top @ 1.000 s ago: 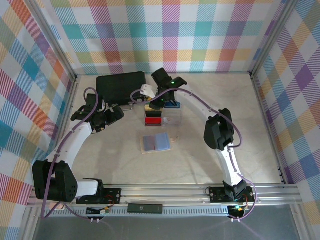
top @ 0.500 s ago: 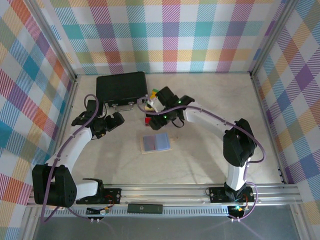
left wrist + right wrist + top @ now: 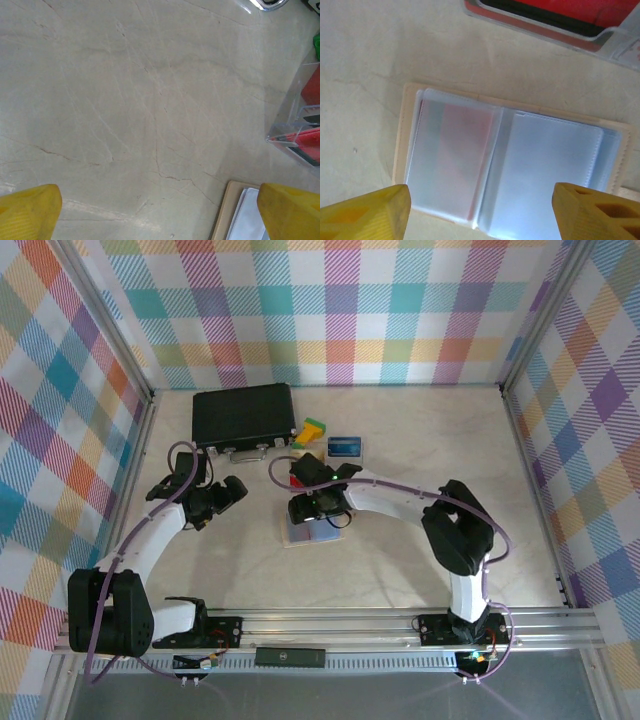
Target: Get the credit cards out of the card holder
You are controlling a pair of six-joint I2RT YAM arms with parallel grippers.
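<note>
Table [image 3: 420, 440]: card holder [image 3: 510, 170] beneath spread right jaws.

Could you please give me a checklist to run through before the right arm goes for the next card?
1. Right gripper open: ok, jaws wide apart above the card holder.
2. Holder lying open and flat: ok.
3. Card left to take: ok, a reddish card shows through one pocket.
4. Other pocket empty: cannot tell.
5. Left gripper free to help: ok, open over bare table, with the holder's corner beside it.
</note>
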